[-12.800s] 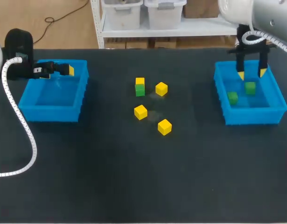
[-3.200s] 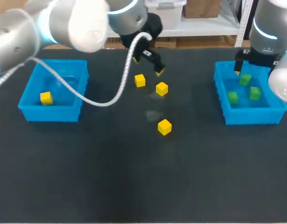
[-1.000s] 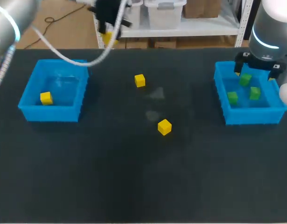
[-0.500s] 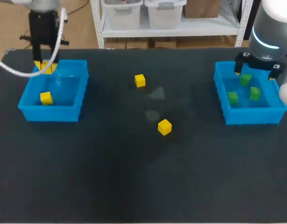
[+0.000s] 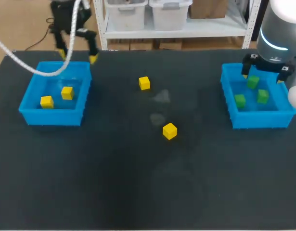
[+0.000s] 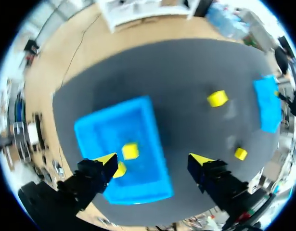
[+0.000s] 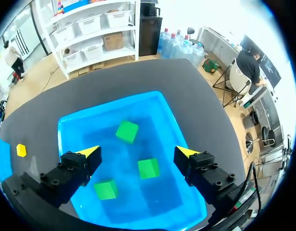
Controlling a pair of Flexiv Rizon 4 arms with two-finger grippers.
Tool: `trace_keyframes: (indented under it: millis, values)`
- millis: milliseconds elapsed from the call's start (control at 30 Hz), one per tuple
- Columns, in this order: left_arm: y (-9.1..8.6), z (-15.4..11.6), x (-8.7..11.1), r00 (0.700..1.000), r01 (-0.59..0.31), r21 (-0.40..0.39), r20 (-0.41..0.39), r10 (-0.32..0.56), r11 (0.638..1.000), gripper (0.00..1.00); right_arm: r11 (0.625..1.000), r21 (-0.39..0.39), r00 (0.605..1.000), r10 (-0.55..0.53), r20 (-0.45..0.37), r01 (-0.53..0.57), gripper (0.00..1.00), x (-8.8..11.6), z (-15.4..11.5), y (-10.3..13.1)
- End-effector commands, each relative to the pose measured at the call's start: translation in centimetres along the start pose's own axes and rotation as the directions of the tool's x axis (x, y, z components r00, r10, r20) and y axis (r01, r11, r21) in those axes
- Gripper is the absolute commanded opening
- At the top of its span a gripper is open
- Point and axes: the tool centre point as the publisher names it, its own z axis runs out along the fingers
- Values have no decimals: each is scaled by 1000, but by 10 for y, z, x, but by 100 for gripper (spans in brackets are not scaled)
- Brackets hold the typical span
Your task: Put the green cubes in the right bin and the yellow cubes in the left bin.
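The dark table [image 5: 138, 187] carries a blue bin at each end and two loose cubes between them. My left gripper [image 5: 79, 56] hangs spread wide and empty above the far rim of the left bin [image 5: 54, 118], inside which two yellow cubes lie, one nearer the middle [image 5: 67, 93] and one by the outer wall [image 5: 46, 101]. My right gripper [image 7: 138, 153] is likewise released, hovering over the right bin [image 5: 258, 121] with three green cubes [image 7: 127, 131] below it. Still out on the table are a far yellow cube [image 5: 144, 83] and a near yellow cube [image 5: 170, 131], well apart from each other. The likely trouble is in the next pick: both cubes sit turned slightly askew, so a finger coming down off-line could catch a corner and shove the cube away instead of closing on it, and the left arm's trailing white cable [image 5: 22, 60] might drag across the bin. Half a second ago the left gripper held a yellow cube over the bin's far corner; it has since let go, and that cube now rests inside.
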Motion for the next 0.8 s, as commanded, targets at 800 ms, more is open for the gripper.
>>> trace_keyframes:
  millis: [800]
  values:
    - [-144,110,-86,643,-765,-5,55,764,645,100,1000,0,1000,2,8,-2,100,2,-1,-1]
